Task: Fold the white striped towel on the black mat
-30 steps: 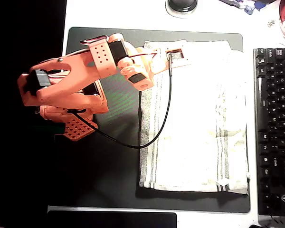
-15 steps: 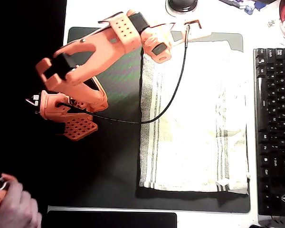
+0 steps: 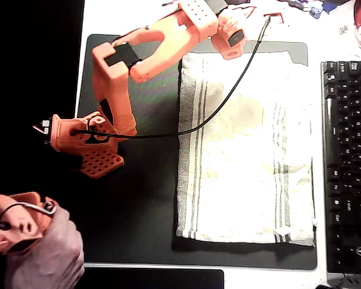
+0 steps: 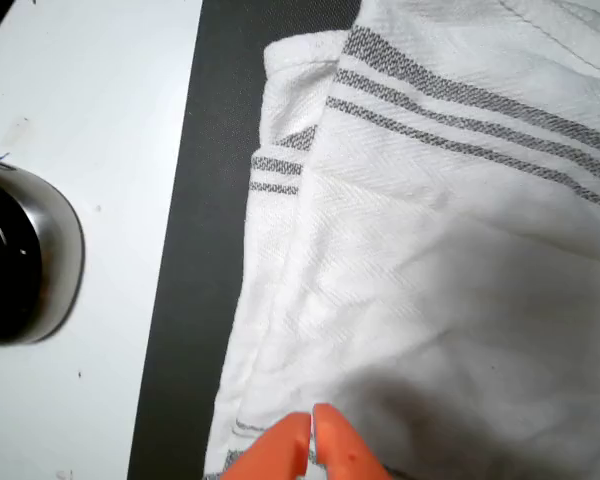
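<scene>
My gripper [image 4: 313,428] is clenched with nothing in it, fingertips together just above the towel [image 4: 450,270], the mat [image 4: 210,230] to its left.

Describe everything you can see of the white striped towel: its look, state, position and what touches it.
The white striped towel is off-white woven cloth with groups of thin grey stripes near its left and right sides in the overhead view. It lies flat on the black mat, right of centre, apparently already doubled: the wrist view shows layered edges at one corner. The gripper hangs above its edge; contact is unclear.
</scene>
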